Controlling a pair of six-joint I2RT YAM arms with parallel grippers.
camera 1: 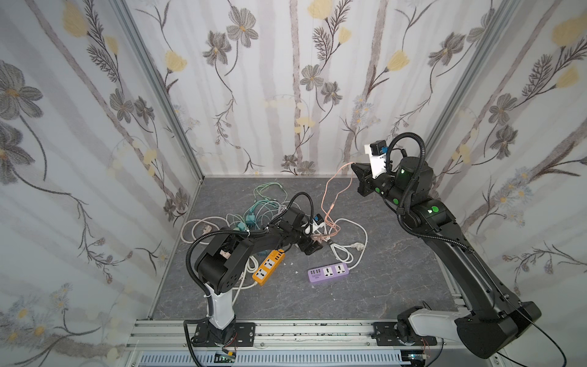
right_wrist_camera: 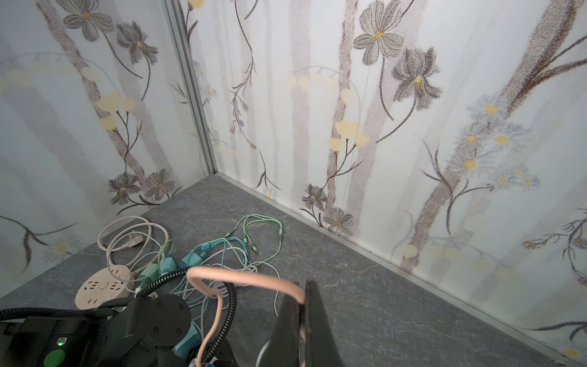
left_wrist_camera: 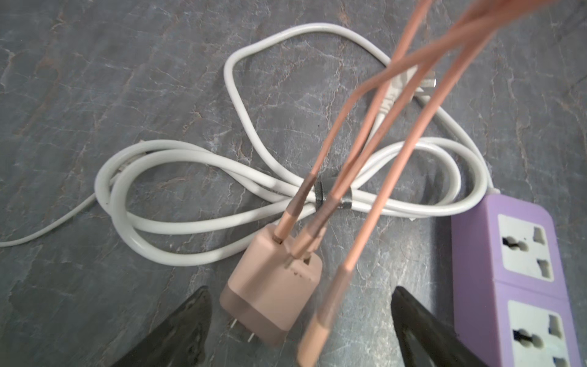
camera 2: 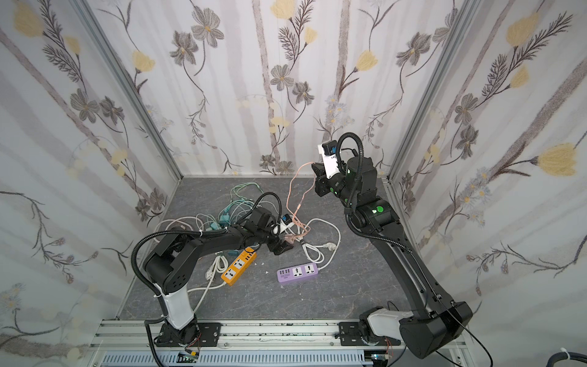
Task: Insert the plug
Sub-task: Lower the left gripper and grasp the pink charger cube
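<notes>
Pink plug (left_wrist_camera: 273, 295) clear inside left claw (left_wrist_camera: 301, 297), right claw (right_wrist_camera: 305, 295) pinching cable (right_wrist_camera: 241, 278)

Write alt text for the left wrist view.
A pink charger block, prongs showing, is between the jaws of the open left gripper, over a grey marbled table. Its pink cables rise across a coiled white cord, with a purple power strip beside.

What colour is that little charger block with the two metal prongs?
The charger block is dusty pink; best seen in the left wrist view.
</notes>
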